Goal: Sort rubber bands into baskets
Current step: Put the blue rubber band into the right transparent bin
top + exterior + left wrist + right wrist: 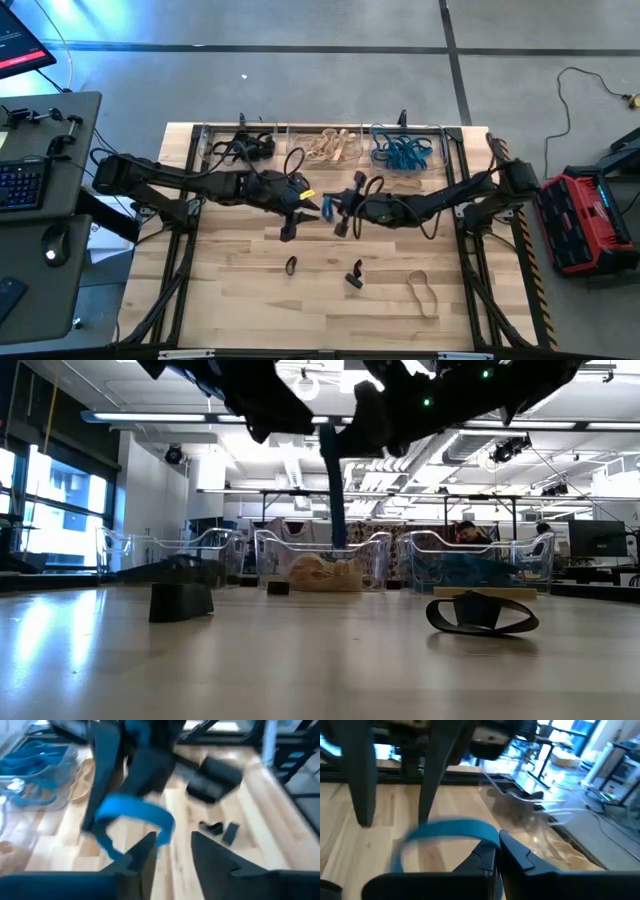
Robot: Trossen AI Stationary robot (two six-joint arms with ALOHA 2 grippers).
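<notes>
Over the table's middle my two grippers meet tip to tip, with a blue rubber band between them. My right gripper is shut on it. Facing it, my left gripper stands open; the band's loop passes close by one left finger, and I cannot tell whether they touch. Three clear baskets stand along the far edge: one with black bands, one with tan bands and one with blue bands. My right gripper pinches the blue band's strip between its two shut fingertips, which come about level from the table's right side. The rest of the loop bows out ahead of the fingers. The band is clear of the table and hangs down slack.
Two black bands lie on the wood toward the near edge, and a large tan band lies at the near right. Another tan band lies in front of the blue basket. The arms' black cables loop above the middle.
</notes>
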